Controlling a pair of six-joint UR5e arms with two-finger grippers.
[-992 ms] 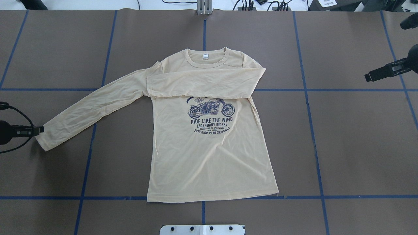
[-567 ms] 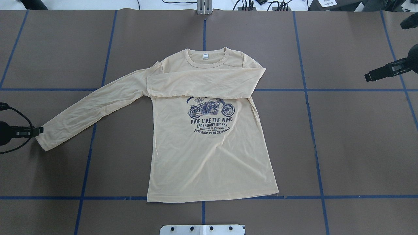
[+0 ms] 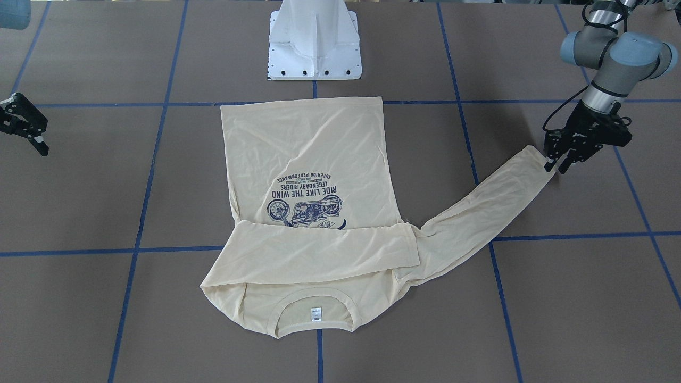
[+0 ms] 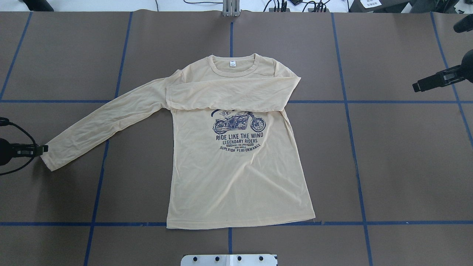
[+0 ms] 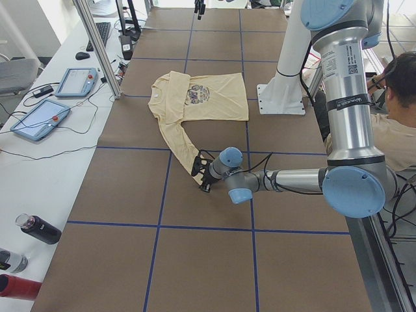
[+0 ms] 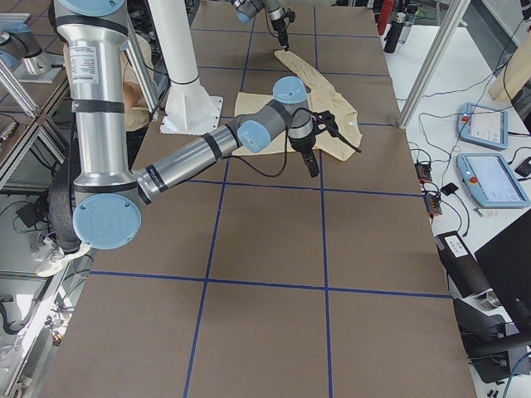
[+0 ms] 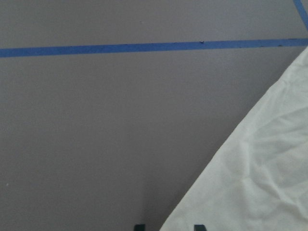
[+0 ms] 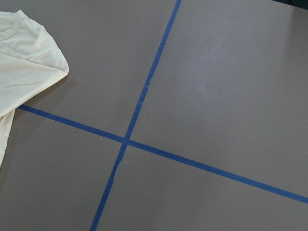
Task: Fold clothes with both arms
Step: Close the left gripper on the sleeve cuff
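Cream-yellow T-shirt (image 4: 236, 177) flat, one sleeve (image 4: 225, 96) folded across the chest — print (image 4: 240, 135) partly hidden.
Left gripper (image 3: 554, 167) at the outstretched cuff (image 3: 529, 159), fingertips cut off in wrist view, parted; right gripper (image 4: 417, 87) well apart — also parted.

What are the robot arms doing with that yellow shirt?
They are folding it. The shirt lies flat on the table, and one sleeve is already folded across the chest. The left tool is down at the cuff of the other sleeve, which sticks out to the side. Its fingers look apart, so it is not pinching yet. The right tool hangs off to the side, away from the shirt.
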